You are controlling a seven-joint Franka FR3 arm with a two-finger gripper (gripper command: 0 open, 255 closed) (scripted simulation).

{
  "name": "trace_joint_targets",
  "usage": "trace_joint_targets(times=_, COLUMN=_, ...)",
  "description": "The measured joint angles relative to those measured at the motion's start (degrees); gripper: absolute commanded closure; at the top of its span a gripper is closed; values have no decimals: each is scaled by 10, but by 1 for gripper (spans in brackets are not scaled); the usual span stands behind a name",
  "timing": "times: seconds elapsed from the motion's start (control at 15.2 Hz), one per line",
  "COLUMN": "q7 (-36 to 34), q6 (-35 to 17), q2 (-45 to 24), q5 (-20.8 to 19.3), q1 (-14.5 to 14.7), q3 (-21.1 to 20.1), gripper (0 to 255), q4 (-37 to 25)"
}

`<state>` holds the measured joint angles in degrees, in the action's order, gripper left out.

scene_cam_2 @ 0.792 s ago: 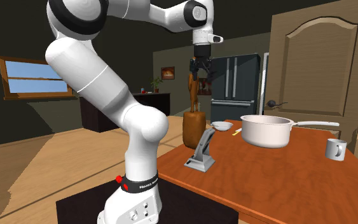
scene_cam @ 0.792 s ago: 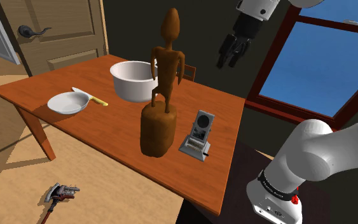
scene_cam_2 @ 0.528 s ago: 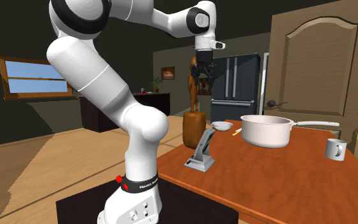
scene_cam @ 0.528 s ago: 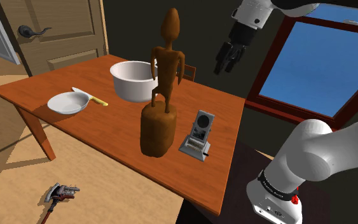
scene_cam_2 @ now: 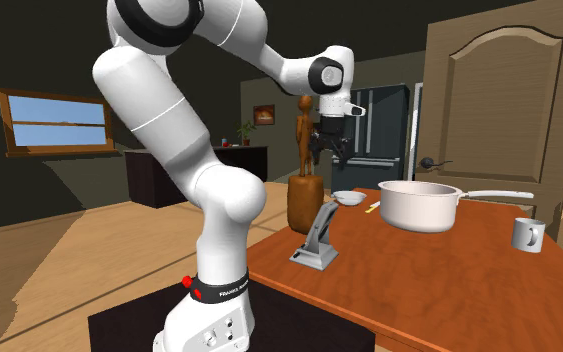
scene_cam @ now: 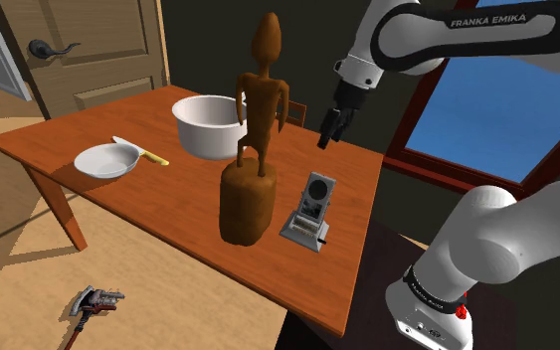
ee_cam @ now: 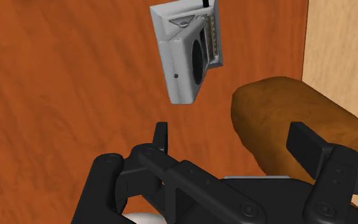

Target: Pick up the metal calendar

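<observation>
Item under inspection: 1 grey calendar [scene_cam: 308, 209], with a slanted face and a dark round dial, standing on its flat base on the red-brown wooden table [scene_cam: 168, 204]. It sits near the table edge on the stand's side, just beside the base of 1 tall wooden figure [scene_cam: 258, 124], on the shoulder view's right of it. From the second exterior view the calendar [scene_cam_2: 316, 240] is the item nearest the camera, with the wooden figure [scene_cam_2: 306, 150] behind it. The 1 gripper [scene_cam: 326, 137] hangs in the air above the table, at about the height of the figure's torso, well apart from the calendar and touching nothing. In the wrist view its 2 fingers [ee_cam: 160, 137] stand apart with nothing clasped, and the calendar [ee_cam: 187, 54] lies ahead of the gripper [ee_cam: 234, 143], next to the figure's brown base. Other contents of the table: 1 large white pot [scene_cam: 208, 124], 1 small white dish [scene_cam: 106, 160] and 1 grey mug [scene_cam_2: 527, 234]. Off the table: 1 tool [scene_cam: 93, 301] on the floor, 1 wooden door [scene_cam: 84, 50] and 1 window [scene_cam: 496, 94].
</observation>
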<state>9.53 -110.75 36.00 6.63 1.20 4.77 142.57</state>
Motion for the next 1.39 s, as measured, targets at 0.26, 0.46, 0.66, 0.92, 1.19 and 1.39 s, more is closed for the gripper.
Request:
trace_joint_targets(times=0.26, q7=53, q6=-70, q2=-58, q5=3, q1=9, q3=19, gripper=0, q4=31)
trace_joint_targets(times=0.46, q7=84, q6=-114, q2=-99, q5=8, q1=18, q3=28, gripper=0, q4=44)
trace_joint_targets(times=0.66, q7=95, q6=-140, q2=-114, q5=11, q1=20, q3=30, gripper=0, q4=58)
trace_joint_targets(times=0.92, q7=105, q6=-180, q2=-135, q5=17, q1=23, q3=34, gripper=0, q4=77)
trace_joint_targets(times=1.19, q7=106, q6=-190, q2=-139, q5=20, q1=24, q3=33, gripper=255, q4=83)
trace_joint_targets(times=1.39, q7=105, q6=-191, q2=-139, q5=20, q1=25, q3=33, gripper=255, q4=83)
